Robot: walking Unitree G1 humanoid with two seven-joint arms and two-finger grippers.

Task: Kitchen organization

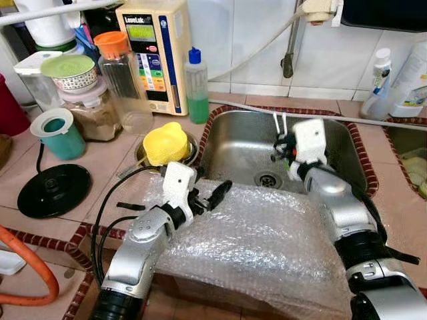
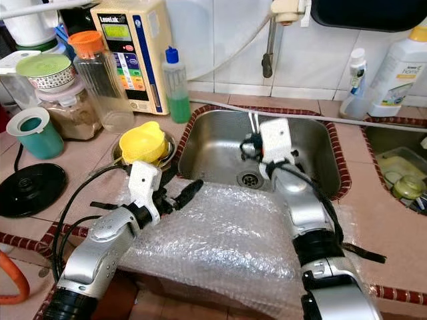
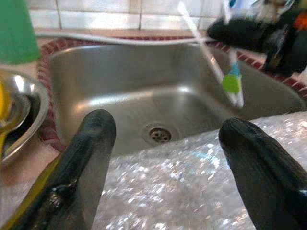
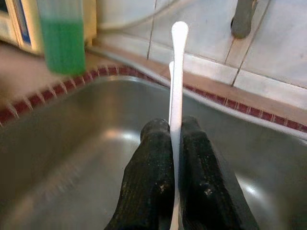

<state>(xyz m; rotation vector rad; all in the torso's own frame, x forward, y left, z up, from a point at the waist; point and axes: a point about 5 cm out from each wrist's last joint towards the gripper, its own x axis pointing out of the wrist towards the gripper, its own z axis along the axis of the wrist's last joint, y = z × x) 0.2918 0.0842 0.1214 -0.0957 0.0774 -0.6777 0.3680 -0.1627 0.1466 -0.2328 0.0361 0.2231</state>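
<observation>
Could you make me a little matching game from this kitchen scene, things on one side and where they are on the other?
Things:
1. toothbrushes
2. bubble wrap
3. yellow funnel
4. green soap bottle

Places:
A. sitting in a metal bowl left of the sink
B. standing on the counter by the wall, beside the cream water machine
C. clamped in the right gripper above the sink
D. spread over the counter's front edge, under the open left gripper

Pairs: 1-C, 2-D, 3-A, 4-B
</observation>
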